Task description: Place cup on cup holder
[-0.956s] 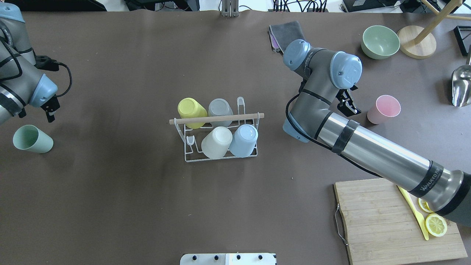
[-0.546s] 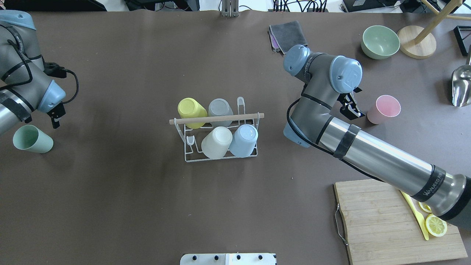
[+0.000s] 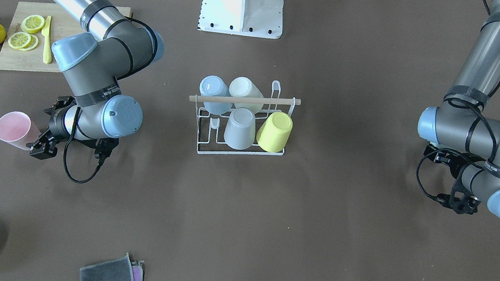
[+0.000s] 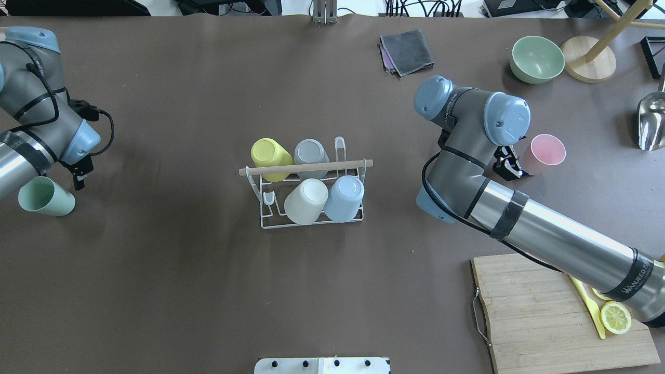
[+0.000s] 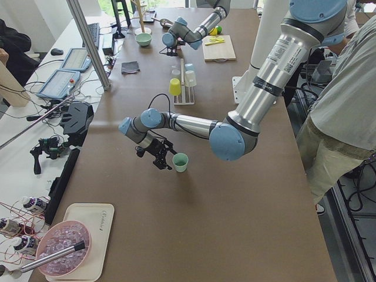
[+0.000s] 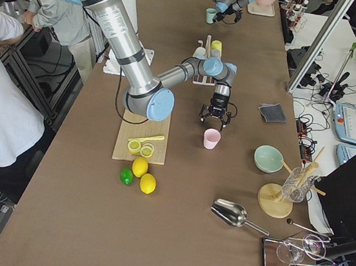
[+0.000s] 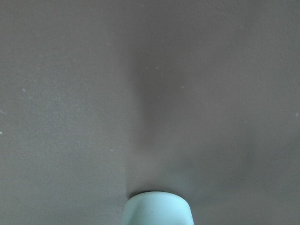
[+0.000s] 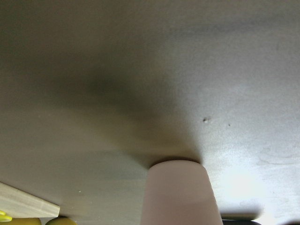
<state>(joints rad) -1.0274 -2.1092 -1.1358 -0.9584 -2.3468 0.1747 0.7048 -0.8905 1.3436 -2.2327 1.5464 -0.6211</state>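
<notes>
The white wire cup holder with a wooden rod handle stands mid-table and holds several upturned cups: yellow, grey, cream and blue. Two of its prongs are bare. A pink cup stands upright to the right. My right gripper is open, low beside the cup's left side and apart from it; the cup fills the bottom of the right wrist view. A green cup stands at the far left. My left gripper is open just above and right of it; the cup's base shows in the left wrist view.
A wooden cutting board with lemon slices and a yellow knife lies at the near right. A green bowl, a wooden stand, a metal scoop and a folded grey cloth lie at the far right.
My right gripper has moved right and down, closer to the pink cup. My left gripper has moved down and a little right, closer to the green cup. The cups have not moved.
</notes>
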